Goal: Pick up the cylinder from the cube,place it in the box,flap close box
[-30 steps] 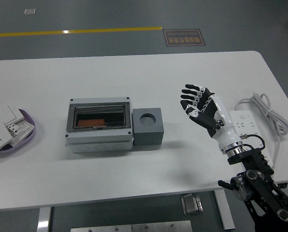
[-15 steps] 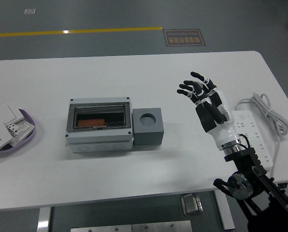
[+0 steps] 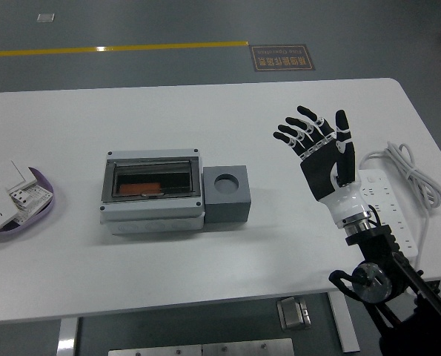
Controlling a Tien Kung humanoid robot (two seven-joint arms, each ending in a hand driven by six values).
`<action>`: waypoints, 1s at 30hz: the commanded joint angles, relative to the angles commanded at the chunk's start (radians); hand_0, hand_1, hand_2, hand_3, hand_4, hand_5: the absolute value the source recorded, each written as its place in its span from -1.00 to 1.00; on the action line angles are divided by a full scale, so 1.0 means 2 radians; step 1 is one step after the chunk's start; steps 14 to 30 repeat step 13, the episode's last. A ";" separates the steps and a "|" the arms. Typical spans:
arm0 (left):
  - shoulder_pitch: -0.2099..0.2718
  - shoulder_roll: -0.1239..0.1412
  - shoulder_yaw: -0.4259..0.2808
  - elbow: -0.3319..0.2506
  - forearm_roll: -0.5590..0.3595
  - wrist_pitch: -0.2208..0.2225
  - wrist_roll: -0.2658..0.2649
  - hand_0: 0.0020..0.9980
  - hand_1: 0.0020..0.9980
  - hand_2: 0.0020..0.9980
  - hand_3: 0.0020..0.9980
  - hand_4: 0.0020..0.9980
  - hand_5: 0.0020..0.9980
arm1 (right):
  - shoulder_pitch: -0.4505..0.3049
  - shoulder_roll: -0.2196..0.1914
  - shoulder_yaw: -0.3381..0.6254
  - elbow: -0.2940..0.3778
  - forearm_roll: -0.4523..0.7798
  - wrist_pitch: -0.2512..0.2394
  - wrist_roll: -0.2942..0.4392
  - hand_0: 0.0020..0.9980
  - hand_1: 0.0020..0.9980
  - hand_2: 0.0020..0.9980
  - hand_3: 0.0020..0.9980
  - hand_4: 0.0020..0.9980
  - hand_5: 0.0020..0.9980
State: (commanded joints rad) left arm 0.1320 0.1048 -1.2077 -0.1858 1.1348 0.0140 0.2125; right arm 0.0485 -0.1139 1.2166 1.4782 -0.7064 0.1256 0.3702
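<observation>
Right hand (image 3: 325,157) fingers (image 3: 302,133) spread wide, empty.

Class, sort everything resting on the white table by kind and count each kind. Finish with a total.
Grey box with clear lid: 1
Grey cube with round hole: 1
Purple tray of white switch plates: 1
White power strip with cable: 1
Total: 4
</observation>
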 joint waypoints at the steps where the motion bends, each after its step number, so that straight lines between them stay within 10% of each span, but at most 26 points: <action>1: 0.000 0.000 -0.001 0.000 0.002 -0.001 0.003 0.21 0.20 0.10 0.18 0.37 -0.59 | 0.000 0.000 0.000 0.000 0.000 0.001 -0.001 0.27 0.17 0.21 0.27 0.90 0.52; 30: -0.005 0.003 0.004 0.001 0.003 -0.006 0.007 0.20 0.20 0.12 0.20 0.33 -0.66 | 0.001 -0.001 0.001 -0.003 0.005 0.005 -0.003 0.27 0.16 0.20 0.27 0.89 0.51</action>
